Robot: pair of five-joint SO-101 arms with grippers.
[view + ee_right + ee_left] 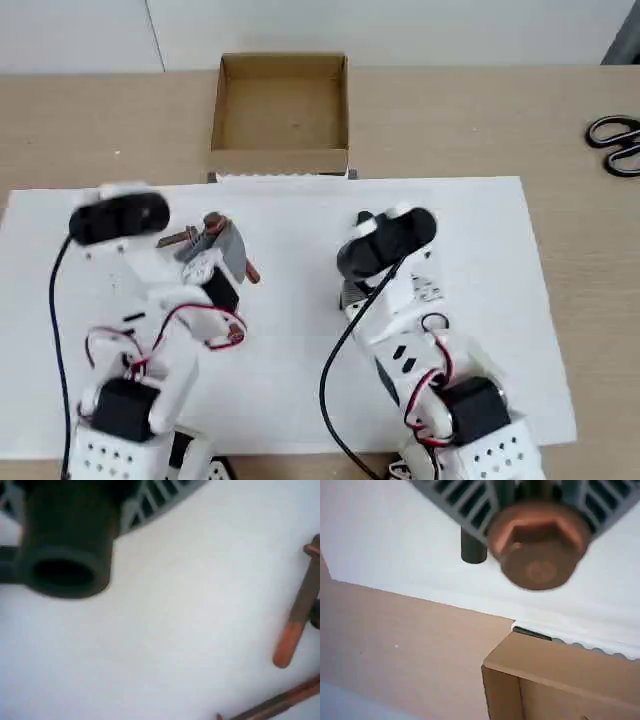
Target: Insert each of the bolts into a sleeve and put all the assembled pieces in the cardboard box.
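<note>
While the left gripper (530, 492) is clamped on a copper bolt (538, 545), the right gripper (75, 500) is closed around a black sleeve (65, 555).
The bolt's hex head juts out past the left jaws over the white sheet (300, 380), near the cardboard box (283, 158). Two loose bolts (178, 238) lie on the sheet just beside that gripper, one on either side. Farther right, the sleeve sits under the right jaws with its open end free, well apart from the held bolt.

The end effector (532, 490) grips a copper bolt (538, 545) over white paper (395, 535), near the cardboard box's (555, 670) corner.
</note>
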